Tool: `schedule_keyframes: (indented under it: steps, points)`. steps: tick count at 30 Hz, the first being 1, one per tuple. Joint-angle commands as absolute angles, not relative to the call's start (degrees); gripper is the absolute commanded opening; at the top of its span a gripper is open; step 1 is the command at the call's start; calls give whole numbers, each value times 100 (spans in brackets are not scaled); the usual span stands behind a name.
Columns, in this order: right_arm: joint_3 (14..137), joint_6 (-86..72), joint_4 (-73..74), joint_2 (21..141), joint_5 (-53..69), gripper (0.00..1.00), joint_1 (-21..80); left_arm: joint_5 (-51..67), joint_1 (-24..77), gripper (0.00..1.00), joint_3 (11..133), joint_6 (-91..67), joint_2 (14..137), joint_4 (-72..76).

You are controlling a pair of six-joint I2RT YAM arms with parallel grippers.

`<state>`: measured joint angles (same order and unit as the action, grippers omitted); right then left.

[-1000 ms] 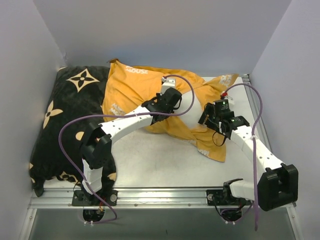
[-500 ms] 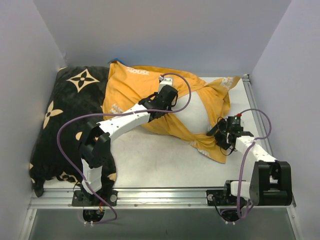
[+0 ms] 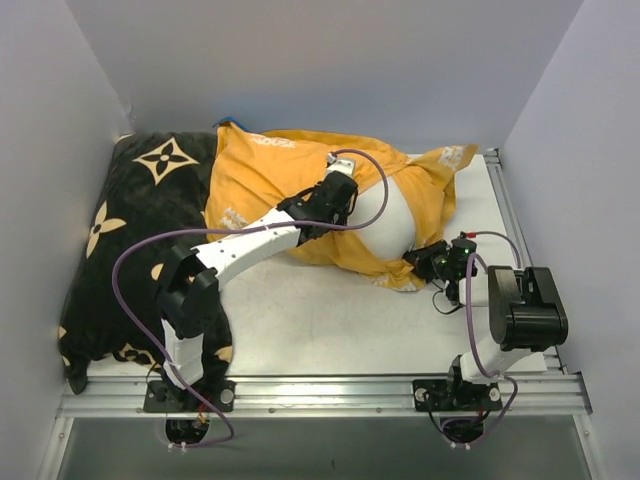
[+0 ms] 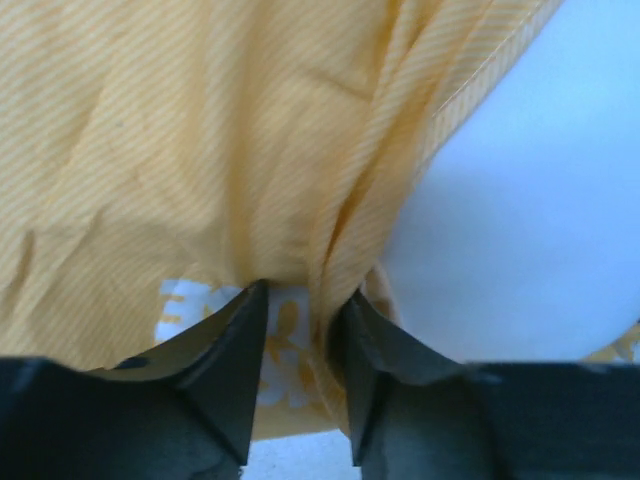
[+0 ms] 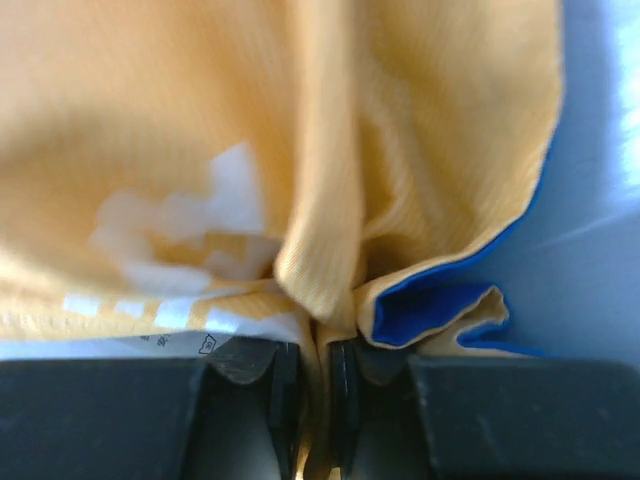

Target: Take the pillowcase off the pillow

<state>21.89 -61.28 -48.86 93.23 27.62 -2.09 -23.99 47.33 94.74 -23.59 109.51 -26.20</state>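
Holding the pillowcase [image 3: 260, 175] at one place, with the right arm.

Count, top view: one pillowcase, one pillow [image 3: 392, 215], one black cushion [image 3: 130, 230], two arms, namely the left arm [image 3: 245, 243] and the right arm [image 3: 520, 310].

Pillowcase: orange face up and bunched, at the upper centre of the top view. White lettering shows near its upper edge. Its left part lies against the cushion, which fills the left side of the table [image 3: 330, 320].

Pillow: white. One rounded end is bare, just right of centre in the top view, with orange fabric above, left of and below it. The rest is hidden under the fabric.

Tool state, left gripper [image 4: 300, 350]: two fingers opening around an upright fold of orange fabric at the bottom centre of the left wrist view. The bare pillow fills the right of that frame, just beside the fold. In the top view this gripper sits at the frame's centre, at the edge of the bare pillow.

Tool state, right gripper [image 5: 315, 385]: two fingers almost together, pinching a thin fold of orange fabric at the bottom centre of the right wrist view. The blue face of the fabric shows just right of the fold. In the top view this gripper is at the lower right corner of the pillowcase, low over the table.
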Motion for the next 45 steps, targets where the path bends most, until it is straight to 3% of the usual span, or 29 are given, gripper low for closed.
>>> schedule_keyframes:
  steps: [1,5,8,13,18,28,42,44,45]
  points:
    - [2188,-5828,-5169,8659,2577,0,271,-2311,4921,46,9640,-2040,10512,-3058]
    - [2267,-5502,-4931,7877,2373,0,553,-2469,5229,76,10124,-1802,10380,-3304]
    - [2487,-5353,-4642,7551,2286,0,737,-2671,5562,89,10623,-1574,10345,-3515]
    - [2768,-5028,-3912,7041,1987,0,984,-2762,6011,95,11311,-1582,10424,-3797]
    - [2786,-4913,-3613,6724,1864,0,1020,-2356,6231,96,12091,-1889,11002,-3814]
    - [2567,-4825,-3323,6337,1784,0,1028,-2689,5916,96,13999,-1775,12937,-4297]
    - [2628,-4615,-2787,6012,1565,0,1028,-2225,5660,98,13131,-1845,13166,-4676]
    - [2698,-4571,-2647,5968,1556,0,1028,-2075,5634,86,13131,-1837,13201,-4623]
    - [2733,-4509,-2585,5950,1547,0,1028,-2057,5590,72,13174,-1802,13297,-4623]
